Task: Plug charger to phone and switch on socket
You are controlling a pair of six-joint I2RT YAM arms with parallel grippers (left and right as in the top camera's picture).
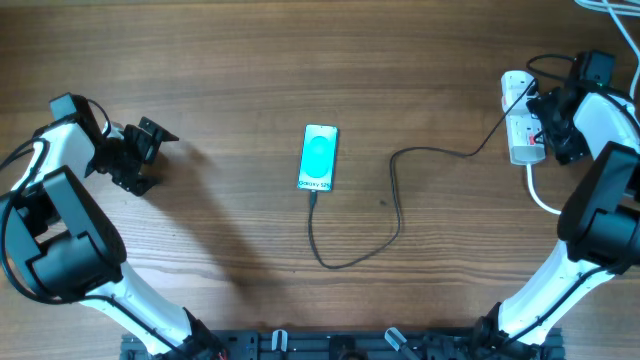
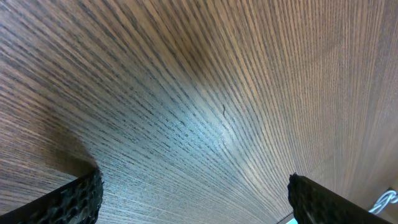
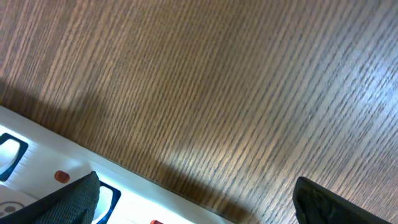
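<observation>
The phone (image 1: 319, 157) lies flat mid-table, teal screen up, white text strip at its near end. The charger (image 1: 394, 190), a thin black cable, runs from the phone's near end, where its tip touches the phone, loops toward me and goes up right to the socket (image 1: 519, 118). The socket is a white power strip at the far right. My right gripper (image 1: 541, 118) is open right over the socket; in the right wrist view (image 3: 196, 202) one finger hangs over the white strip (image 3: 37, 158) with its red marks. My left gripper (image 1: 156, 155) is open and empty, far left of the phone.
A thicker white cord (image 1: 540, 195) curves from the socket toward the right arm's base. In the left wrist view my open fingers (image 2: 193, 202) frame bare wood; a teal sliver shows at the bottom edge.
</observation>
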